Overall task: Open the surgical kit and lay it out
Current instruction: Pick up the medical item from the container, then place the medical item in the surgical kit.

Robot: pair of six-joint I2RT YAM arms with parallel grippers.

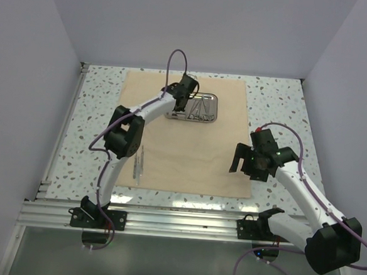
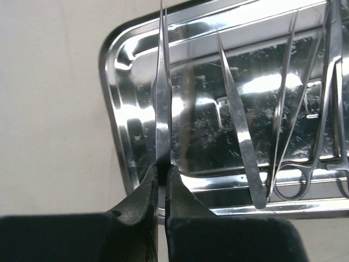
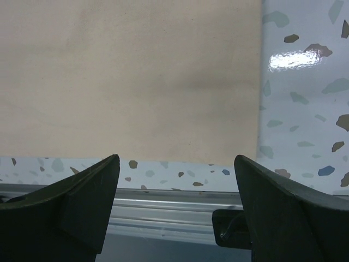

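Observation:
The beige cloth wrap lies spread flat on the table. The steel tray sits on its far part and holds several tweezers and scissors. My left gripper is over the tray's left end, shut on a pair of thin silver tweezers that points away from the jaws. Other tweezers and scissors rest in the tray. Two laid-out instruments lie on the cloth at the near left. My right gripper is open and empty above the cloth's near right corner.
The speckled table surrounds the cloth. An aluminium rail runs along the near edge and also shows in the right wrist view. White walls close in the left, right and back sides.

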